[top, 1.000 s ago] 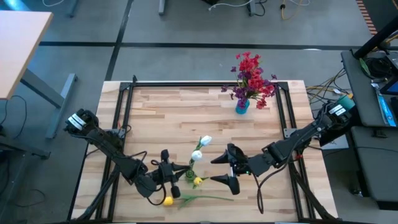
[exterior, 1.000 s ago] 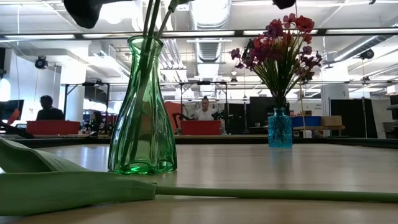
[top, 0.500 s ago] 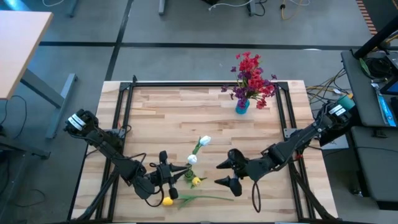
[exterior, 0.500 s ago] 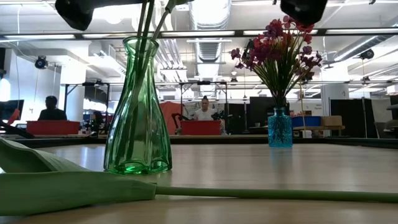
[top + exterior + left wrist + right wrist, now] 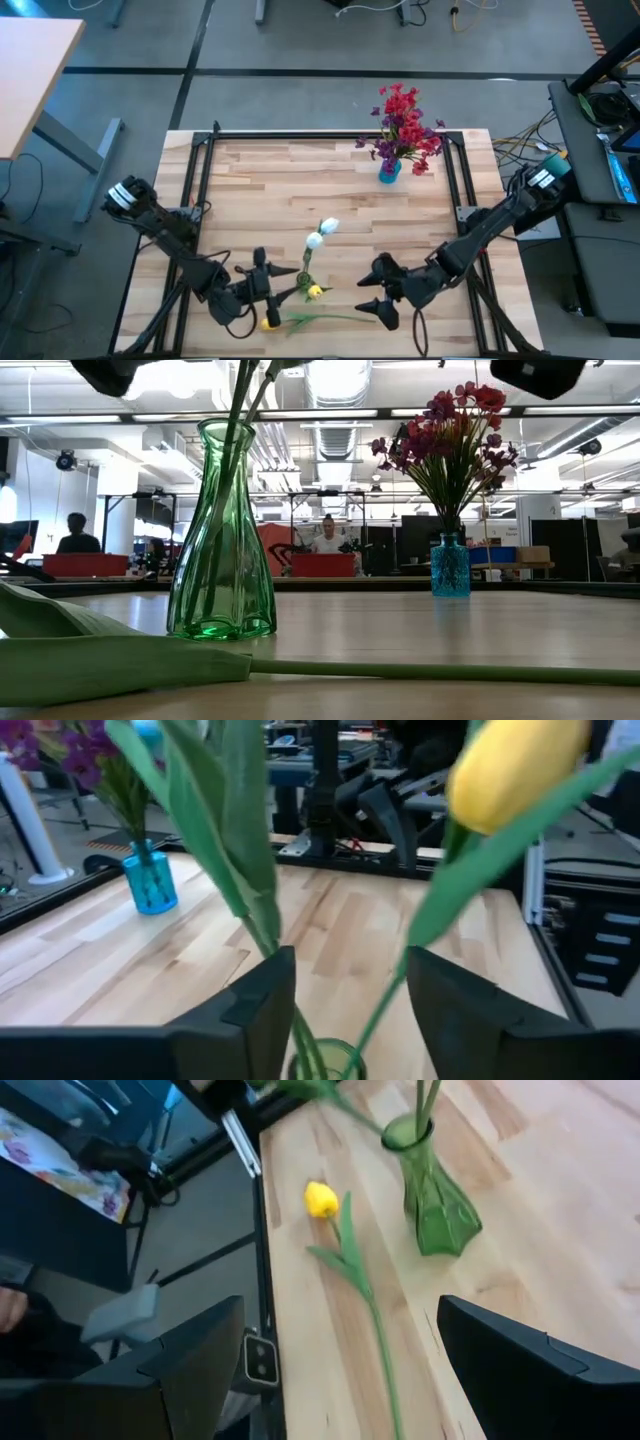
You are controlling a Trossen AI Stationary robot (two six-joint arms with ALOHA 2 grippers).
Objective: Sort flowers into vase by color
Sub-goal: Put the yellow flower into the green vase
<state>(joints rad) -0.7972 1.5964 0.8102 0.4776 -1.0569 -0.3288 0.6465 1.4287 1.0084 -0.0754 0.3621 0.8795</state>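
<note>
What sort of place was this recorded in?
Probably an open-plan lab or workshop. The wooden table sits in a metal frame on a bare grey floor; the low view shows exposed ceiling ducts, strip lights, and people at desks with red dividers behind.

The left arm is stretched from the table's left edge toward its near edge, bent at the elbow. The left gripper [image 5: 270, 291] is held near the near edge, left of centre, its fingers [image 5: 262, 1010] parted. The right arm is reached in from the right edge. The right gripper [image 5: 376, 293] is held near the near edge, right of centre, its fingers [image 5: 530, 1370] spread wide, nothing gripped.
</note>
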